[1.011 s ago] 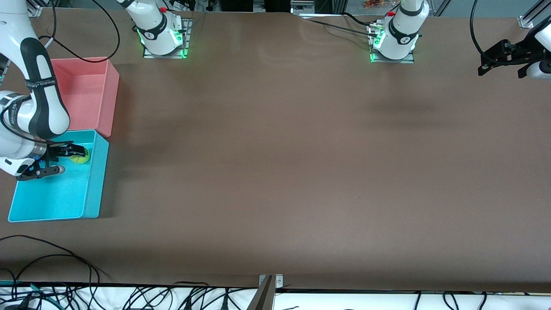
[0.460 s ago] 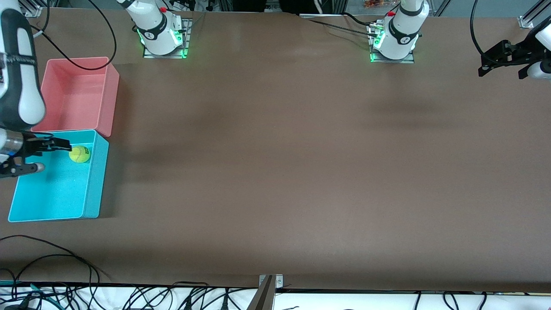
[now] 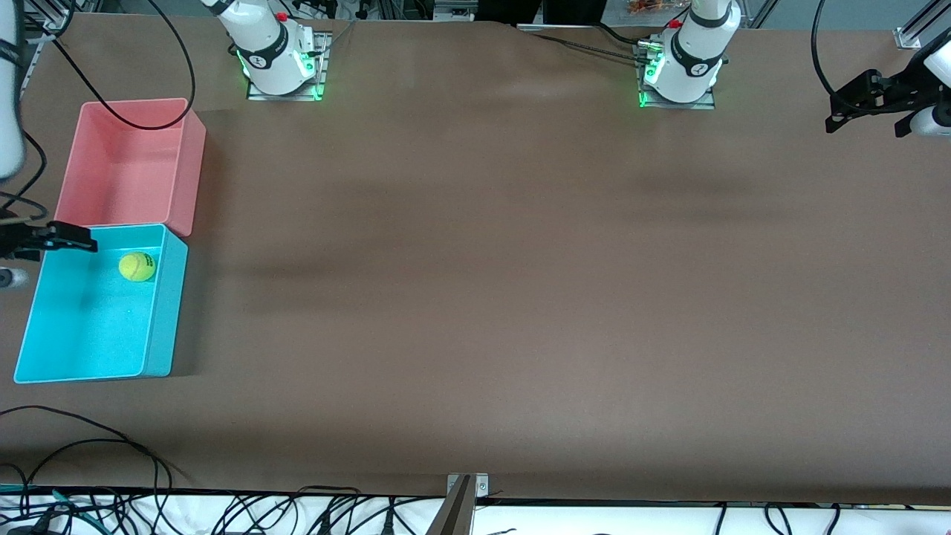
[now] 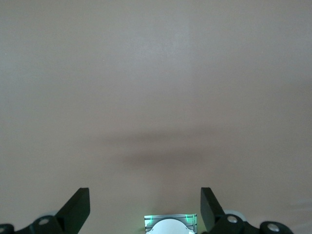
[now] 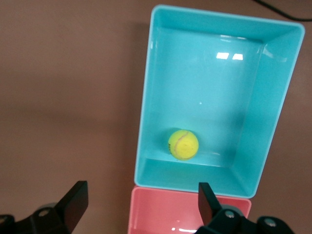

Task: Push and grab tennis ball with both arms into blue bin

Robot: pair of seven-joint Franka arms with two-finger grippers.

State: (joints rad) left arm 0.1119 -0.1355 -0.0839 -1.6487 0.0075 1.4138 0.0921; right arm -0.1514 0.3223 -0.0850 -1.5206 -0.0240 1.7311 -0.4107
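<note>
The tennis ball [image 3: 137, 266] lies loose in the blue bin [image 3: 167, 312], near the wall that adjoins the pink bin. It also shows in the right wrist view [image 5: 183, 144], on the floor of the blue bin [image 5: 142, 146]. My right gripper [image 3: 41, 256] is open and empty, raised over the bins' edge at the right arm's end of the table; its jaws [image 5: 140, 201] stand wide apart. My left gripper [image 3: 865, 119] is open and empty, waiting high over the left arm's end of the table, with nothing between its jaws [image 4: 145, 204].
An empty pink bin [image 3: 126, 163] stands against the blue bin, farther from the front camera; it shows in the right wrist view [image 5: 170, 212]. The arm bases [image 3: 278, 59] [image 3: 680, 70] stand at the table's back edge. Cables lie along the front edge.
My right gripper has drawn up and away from the ball, out of the blue bin, toward the right arm's end of the table. The ball stays in the bin. The left arm has not moved.
</note>
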